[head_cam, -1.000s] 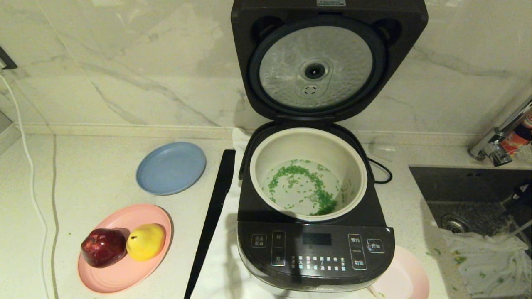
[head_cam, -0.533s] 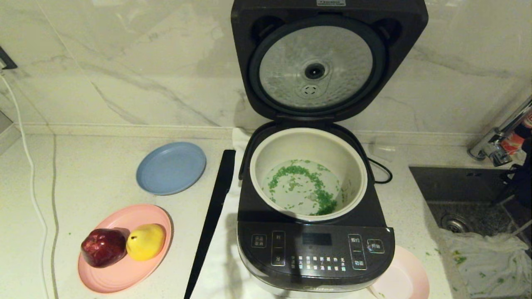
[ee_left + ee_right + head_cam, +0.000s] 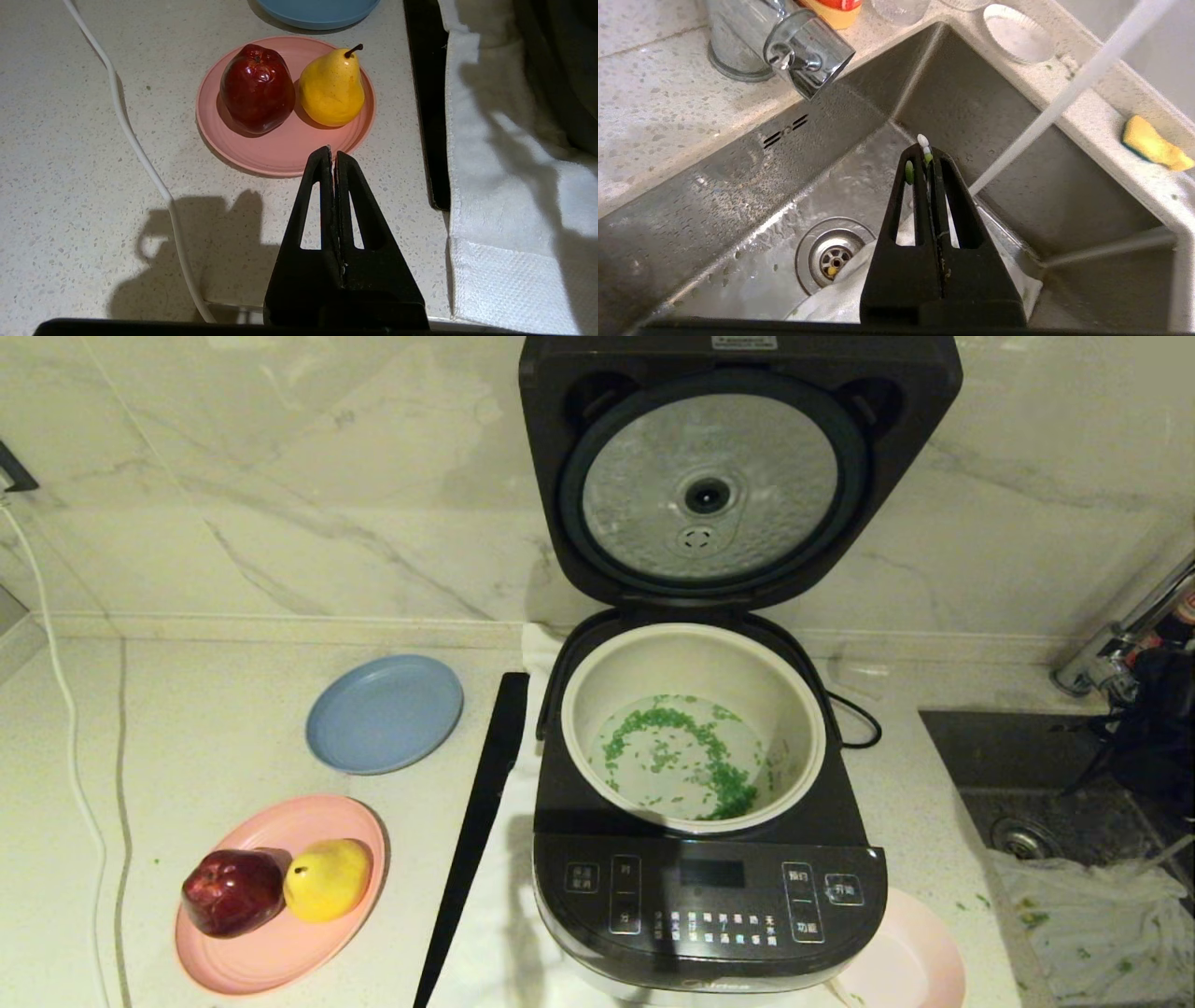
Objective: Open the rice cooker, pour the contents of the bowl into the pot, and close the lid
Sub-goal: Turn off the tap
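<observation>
The right hand [image 3: 928, 156], pressed together, has risen over the sink [image 3: 738, 177] at the cooker's [image 3: 709, 887] right, probably reaching for the upright lid [image 3: 738, 476], since green grains [image 3: 677, 756] already lie in the pot [image 3: 693, 658].

I'm in a home kitchen: speckled stone counter [image 3: 233, 728] with marble backsplash [image 3: 280, 476], steel sink [image 3: 738, 186] with chrome faucet [image 3: 784, 46] and sponge [image 3: 1155, 144], rice cooker [image 3: 709, 915] open on a towel [image 3: 504, 186], plate [image 3: 285, 149] with apple [image 3: 256, 88] and pear [image 3: 332, 88].
</observation>
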### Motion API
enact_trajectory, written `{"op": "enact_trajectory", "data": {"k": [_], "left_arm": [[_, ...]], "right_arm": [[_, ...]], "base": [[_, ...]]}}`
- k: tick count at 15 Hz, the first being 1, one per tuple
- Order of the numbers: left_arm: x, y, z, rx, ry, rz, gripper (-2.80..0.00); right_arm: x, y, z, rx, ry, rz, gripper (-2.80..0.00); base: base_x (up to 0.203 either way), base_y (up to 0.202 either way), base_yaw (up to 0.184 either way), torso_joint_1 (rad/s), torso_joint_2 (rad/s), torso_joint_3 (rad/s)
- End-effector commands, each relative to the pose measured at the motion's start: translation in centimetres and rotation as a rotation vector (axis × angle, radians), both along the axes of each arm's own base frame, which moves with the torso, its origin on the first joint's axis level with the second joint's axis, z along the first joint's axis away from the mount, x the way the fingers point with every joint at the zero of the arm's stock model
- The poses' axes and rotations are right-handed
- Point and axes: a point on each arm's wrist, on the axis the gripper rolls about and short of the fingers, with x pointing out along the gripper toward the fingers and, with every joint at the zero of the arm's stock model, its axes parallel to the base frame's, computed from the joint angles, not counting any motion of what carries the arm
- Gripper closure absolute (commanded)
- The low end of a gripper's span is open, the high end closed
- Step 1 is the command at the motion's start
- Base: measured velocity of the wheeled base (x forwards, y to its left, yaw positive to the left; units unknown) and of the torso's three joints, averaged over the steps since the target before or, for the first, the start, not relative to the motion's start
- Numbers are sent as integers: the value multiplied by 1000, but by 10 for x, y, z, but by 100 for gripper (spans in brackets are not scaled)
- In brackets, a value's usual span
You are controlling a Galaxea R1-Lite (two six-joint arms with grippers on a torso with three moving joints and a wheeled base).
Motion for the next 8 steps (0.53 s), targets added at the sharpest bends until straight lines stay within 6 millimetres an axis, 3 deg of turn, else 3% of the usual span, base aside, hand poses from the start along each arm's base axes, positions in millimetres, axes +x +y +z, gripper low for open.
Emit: {"op": "enact_trajectory", "data": {"k": [1,8], "left_arm": [[0,0,0,0,-1,0,0],[0,0,0,0,-1,0,0]], "right_arm": [[11,-3,-7,-2,-3,-8,0],[43,-12,-4,-50,-37,-21,0]], "base": [[0,0,0,0,0,0],[0,0,0,0,0,0]]}}
